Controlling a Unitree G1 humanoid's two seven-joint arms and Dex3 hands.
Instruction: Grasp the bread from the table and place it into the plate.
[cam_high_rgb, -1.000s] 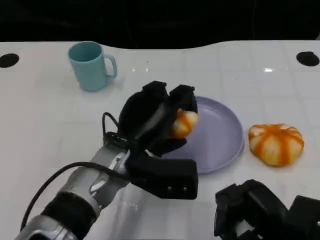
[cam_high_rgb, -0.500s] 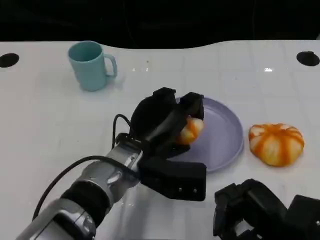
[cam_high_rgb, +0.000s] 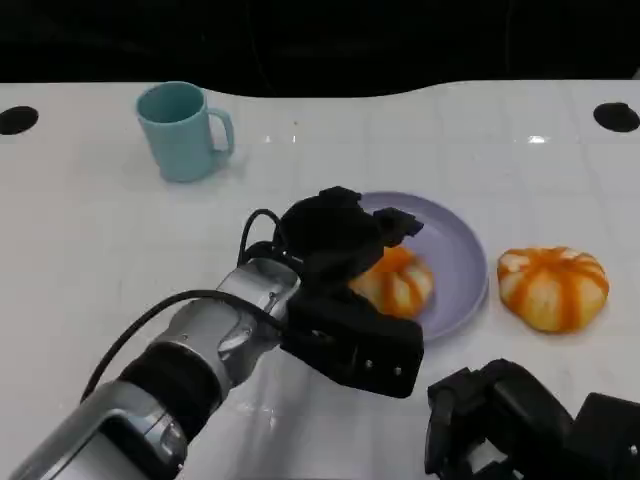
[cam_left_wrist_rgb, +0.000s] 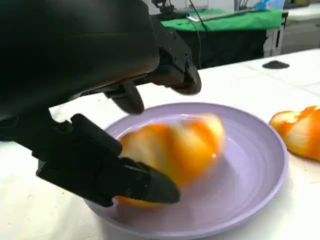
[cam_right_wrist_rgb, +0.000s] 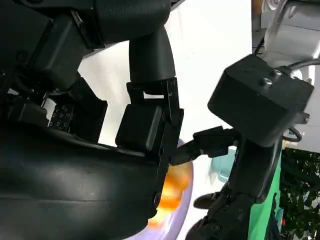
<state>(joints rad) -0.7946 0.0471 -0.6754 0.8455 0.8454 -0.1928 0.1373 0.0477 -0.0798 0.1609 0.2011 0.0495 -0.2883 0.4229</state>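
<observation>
Whereas the bread (cam_high_rgb: 398, 284) was carried above the rim a second ago, it is now seen inside the plate (cam_high_rgb: 455, 250), at seven o'clock of its centre. The left hand (cam_high_rgb: 340, 238) is held over it, fingers apart. In the left wrist view, bread (cam_left_wrist_rgb: 172, 155) is seen blurred between spread fingers (cam_left_wrist_rgb: 125, 180). The right hand (cam_high_rgb: 520, 420) is rested at five o'clock; its fingers cannot be judged.

Bright overhead light glared off the glossy white worktop (cam_high_rgb: 90, 250); the bread (cam_left_wrist_rgb: 172, 150) looked motion-blurred up close.

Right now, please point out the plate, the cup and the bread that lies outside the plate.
plate (cam_high_rgb: 455, 250), head view, bare inner surface.
cup (cam_high_rgb: 178, 135), head view, outer wall.
bread outside the plate (cam_high_rgb: 553, 288), head view, top middle.
</observation>
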